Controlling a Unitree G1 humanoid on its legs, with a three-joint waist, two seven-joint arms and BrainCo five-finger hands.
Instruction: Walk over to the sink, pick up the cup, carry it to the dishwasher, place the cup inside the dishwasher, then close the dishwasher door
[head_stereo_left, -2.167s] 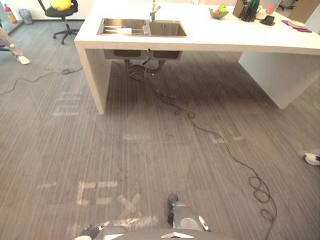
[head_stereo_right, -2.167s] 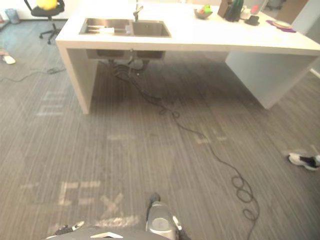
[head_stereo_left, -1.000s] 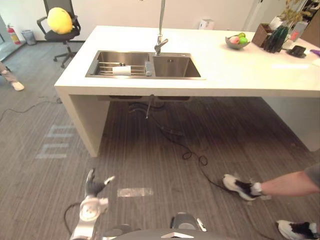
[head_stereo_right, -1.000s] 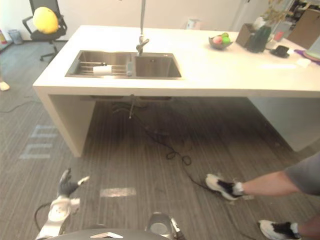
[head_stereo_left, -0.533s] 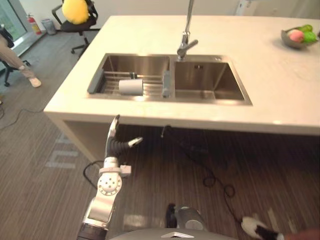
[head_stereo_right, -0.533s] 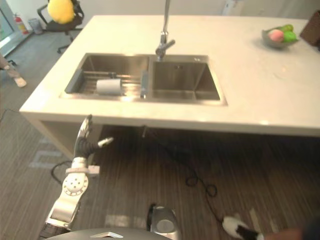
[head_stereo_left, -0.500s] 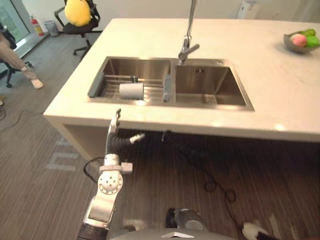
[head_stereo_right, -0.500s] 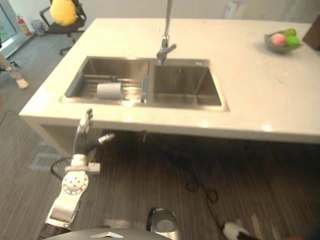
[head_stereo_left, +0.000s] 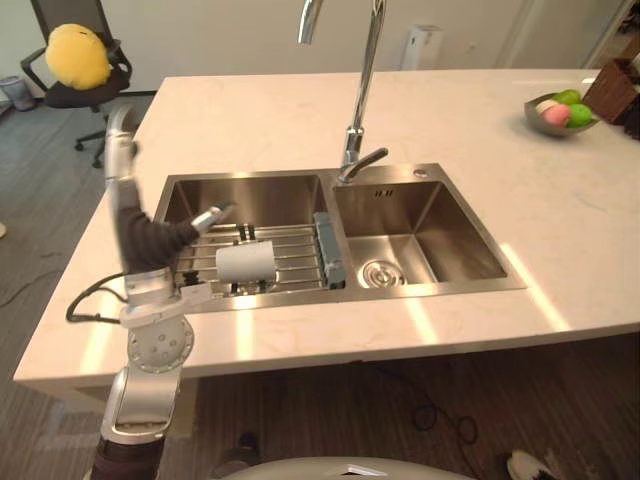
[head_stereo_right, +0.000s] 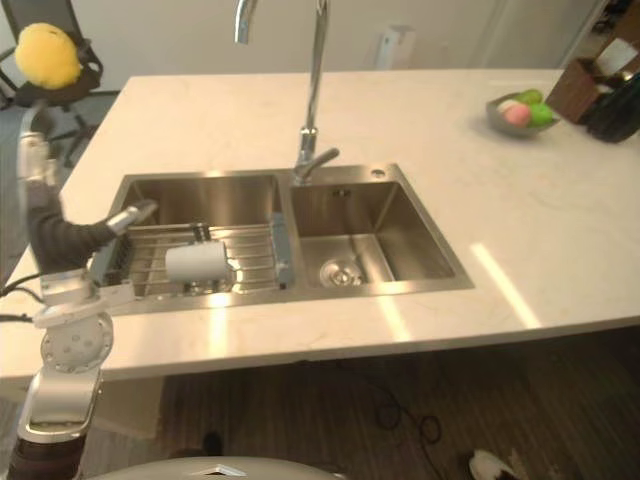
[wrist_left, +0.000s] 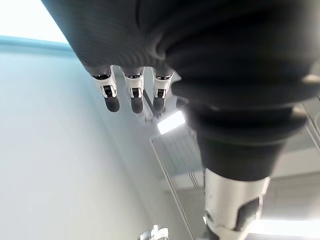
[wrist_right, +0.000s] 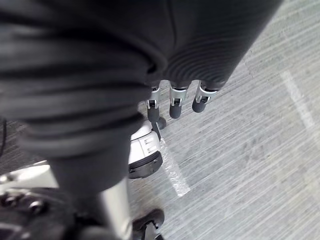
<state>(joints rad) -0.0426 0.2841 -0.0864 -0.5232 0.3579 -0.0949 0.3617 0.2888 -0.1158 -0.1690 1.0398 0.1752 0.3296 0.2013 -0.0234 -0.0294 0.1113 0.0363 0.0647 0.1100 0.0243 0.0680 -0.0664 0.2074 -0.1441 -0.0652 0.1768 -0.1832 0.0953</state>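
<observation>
The cup (head_stereo_left: 246, 262) is white and lies on its side on a wire rack (head_stereo_left: 290, 250) in the left basin of the steel double sink (head_stereo_left: 420, 297). My left hand (head_stereo_left: 148, 240) is raised upright over the counter's front left, just left of the cup and apart from it. Its fingers (wrist_left: 132, 95) are straight, the thumb points toward the rack, and it holds nothing. My right hand (wrist_right: 175, 102) hangs low over the striped floor with relaxed, empty fingers.
A tall faucet (head_stereo_left: 362, 100) rises behind the divider between the basins. A fruit bowl (head_stereo_left: 558, 110) stands at the counter's far right, a white container (head_stereo_left: 420, 48) at its back edge. An office chair with a yellow cushion (head_stereo_left: 75, 58) is beyond the counter's left end.
The view has come closer, so the sink now lies just in front. My left hand has risen from below the counter's edge to above it, beside the left basin.
</observation>
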